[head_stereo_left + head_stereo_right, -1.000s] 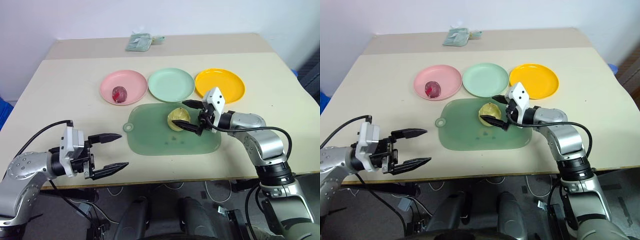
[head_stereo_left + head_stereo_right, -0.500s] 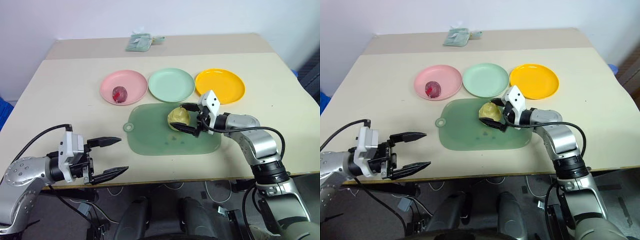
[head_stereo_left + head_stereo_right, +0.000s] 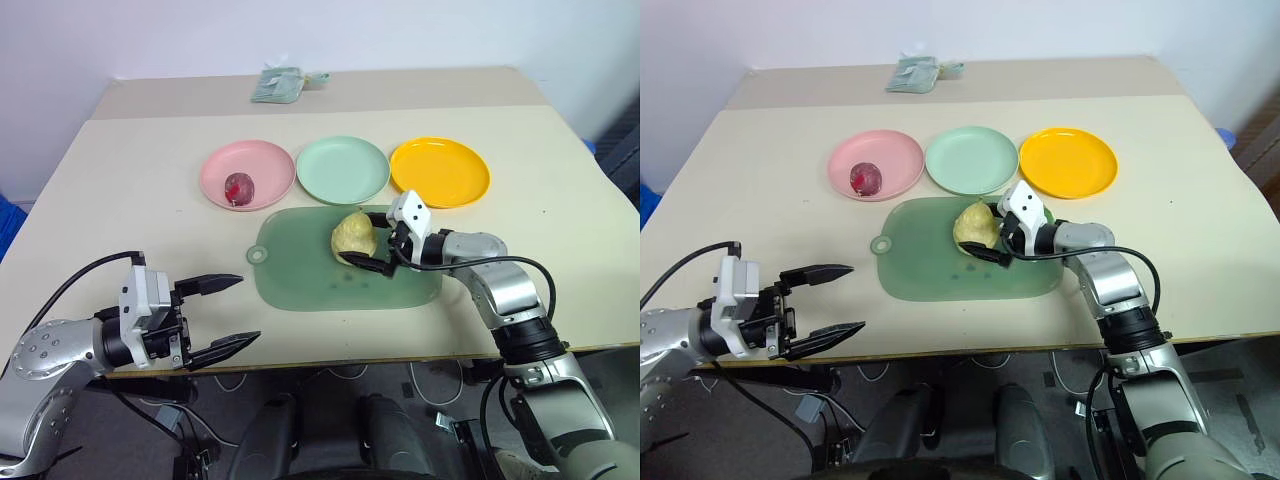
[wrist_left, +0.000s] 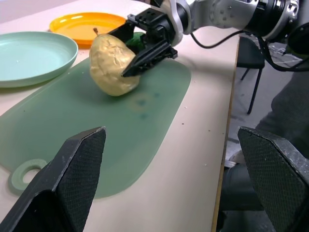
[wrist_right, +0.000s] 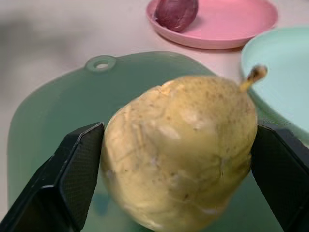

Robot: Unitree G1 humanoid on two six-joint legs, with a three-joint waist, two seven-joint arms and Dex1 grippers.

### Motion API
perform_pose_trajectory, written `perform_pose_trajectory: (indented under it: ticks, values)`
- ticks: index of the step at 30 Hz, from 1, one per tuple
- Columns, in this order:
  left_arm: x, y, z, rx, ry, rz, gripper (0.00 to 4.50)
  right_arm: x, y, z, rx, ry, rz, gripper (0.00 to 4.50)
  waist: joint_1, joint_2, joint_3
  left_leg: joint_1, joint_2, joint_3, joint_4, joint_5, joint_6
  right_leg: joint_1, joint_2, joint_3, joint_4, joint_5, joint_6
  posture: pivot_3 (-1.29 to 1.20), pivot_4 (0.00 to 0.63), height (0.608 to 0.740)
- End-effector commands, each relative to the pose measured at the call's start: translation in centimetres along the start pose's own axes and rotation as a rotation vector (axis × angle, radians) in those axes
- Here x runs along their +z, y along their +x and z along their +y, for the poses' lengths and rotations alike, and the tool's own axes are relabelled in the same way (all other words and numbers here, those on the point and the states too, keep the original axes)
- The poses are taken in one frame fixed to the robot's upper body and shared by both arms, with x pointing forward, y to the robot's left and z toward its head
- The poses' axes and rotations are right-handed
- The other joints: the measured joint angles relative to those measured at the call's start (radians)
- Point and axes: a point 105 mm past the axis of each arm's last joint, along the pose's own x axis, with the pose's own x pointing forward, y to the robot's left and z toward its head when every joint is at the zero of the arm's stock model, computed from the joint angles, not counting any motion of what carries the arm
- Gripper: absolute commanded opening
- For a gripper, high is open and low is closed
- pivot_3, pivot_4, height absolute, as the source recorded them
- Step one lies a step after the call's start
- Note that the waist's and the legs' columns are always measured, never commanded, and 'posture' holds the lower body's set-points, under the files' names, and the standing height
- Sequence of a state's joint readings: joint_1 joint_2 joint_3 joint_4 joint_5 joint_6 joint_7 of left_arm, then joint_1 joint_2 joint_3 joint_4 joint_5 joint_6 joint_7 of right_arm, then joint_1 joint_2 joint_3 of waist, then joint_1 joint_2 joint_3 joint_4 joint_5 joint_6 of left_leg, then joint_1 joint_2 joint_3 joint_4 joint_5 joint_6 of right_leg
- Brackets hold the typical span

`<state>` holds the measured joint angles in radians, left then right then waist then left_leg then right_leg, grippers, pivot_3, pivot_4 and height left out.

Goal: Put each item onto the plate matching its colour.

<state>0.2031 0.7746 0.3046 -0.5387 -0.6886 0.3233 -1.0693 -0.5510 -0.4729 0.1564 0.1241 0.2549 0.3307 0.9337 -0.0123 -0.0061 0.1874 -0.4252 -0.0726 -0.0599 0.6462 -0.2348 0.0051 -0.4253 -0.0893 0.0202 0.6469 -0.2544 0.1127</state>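
Two fingers of the right tool (image 3: 368,240), spread wide, are now bracketing the yellow pear (image 3: 353,234), not yet gripping; left tool (image 3: 226,315) is idling open.

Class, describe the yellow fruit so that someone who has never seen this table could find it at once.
Start at the flat green mat in front of the three plates. Near its middle, toward the back edge, sits the pale yellow fruit, between the right gripper's open fingers. It is bumpy, with a stem tip, unlike the small dark red fruit on the pink plate.
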Motion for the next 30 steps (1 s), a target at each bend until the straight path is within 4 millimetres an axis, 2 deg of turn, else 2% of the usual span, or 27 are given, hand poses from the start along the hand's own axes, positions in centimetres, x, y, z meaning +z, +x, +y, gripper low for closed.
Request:
perform_pose_trajectory:
  ticks: [1,5,12,14,17,18,21,23,27,30]
  values:
    - [0.9,0.0,-0.3,-0.004,0.04,-0.023,4.43,0.6,0.1,0.1,0.01,-0.022,-0.022,4.5,0.0,0.0,0.0,0.0,0.0,0.0,0.0,0.0,0.0,0.0,0.0,0.0,0.0,0.0,0.0,0.0,0.15,0.74]
    - [0.9,-0.1,-0.3,0.0,0.04,-0.022,4.5,0.6,0.2,0.2,0.013,-0.03,-0.026,3.45,0.0,0.0,0.0,0.0,0.0,0.0,0.0,0.0,0.0,0.0,0.0,0.0,0.0,0.0,0.0,0.0,0.15,0.74]
    - [0.8,0.1,-0.2,0.009,0.034,-0.03,4.5,1.2,0.2,-0.1,-0.007,-0.057,-0.061,3.42,0.0,0.0,0.0,0.0,0.0,0.0,0.0,0.0,0.0,0.0,0.0,0.0,0.0,0.0,0.0,0.0,0.15,0.74]
    - [0.8,0.2,-0.2,0.015,0.034,-0.036,4.5,2.5,-0.1,-0.6,-0.027,-0.059,-0.112,3.42,0.0,0.0,0.0,0.0,0.0,0.0,0.0,0.0,0.0,0.0,0.0,0.0,0.0,0.0,0.0,0.0,0.15,0.74]
    - [0.9,0.3,-0.2,0.021,0.032,-0.044,4.5,6.4,-0.9,-1.9,-0.06,-0.015,-0.257,3.42,-0.001,0.0,0.0,0.0,0.0,0.0,0.0,0.0,0.0,0.0,0.0,0.0,0.0,0.0,0.0,0.0,0.15,0.74]
    - [0.9,0.4,-0.1,0.022,0.032,-0.045,4.5,7.1,-1.1,-2.3,-0.067,-0.007,-0.282,3.42,-0.001,0.0,0.0,0.0,0.0,0.0,0.0,0.0,0.0,0.0,0.0,0.0,0.0,0.0,0.0,0.0,0.15,0.74]
    - [0.9,0.7,-0.1,0.03,0.028,-0.062,4.5,10.3,-2.3,-6.4,-0.232,-0.026,-0.379,3.42,-0.002,0.001,0.001,0.0,0.0,0.0,0.0,0.0,0.0,-0.001,0.0,0.0,0.0,0.0,0.0,0.0,0.15,0.74]
    - [1.0,0.9,-0.1,0.033,0.027,-0.069,4.5,11.3,-2.9,-8.8,-0.327,-0.045,-0.397,3.42,-0.001,0.001,0.0,0.0,0.0,0.0,0.0,0.0,0.0,-0.001,0.0,0.0,0.0,0.0,0.0,0.0,0.15,0.74]
    - [1.3,1.4,0.1,0.052,0.038,-0.087,4.5,10.6,-4.1,-13.9,-0.542,-0.071,-0.334,3.42,0.0,0.0,0.0,0.0,0.0,0.0,-0.001,0.0,0.0,0.0,0.001,-0.001,-0.001,0.0,0.0,0.0,0.15,0.74]
    - [1.4,1.7,0.3,0.069,0.045,-0.097,4.5,9.2,-4.5,-16.0,-0.658,-0.061,-0.27,3.42,-0.002,0.0,0.0,0.0,-0.001,0.001,0.0,0.0,0.0,0.0,0.001,-0.001,-0.001,0.0,0.0,0.0,0.15,0.74]
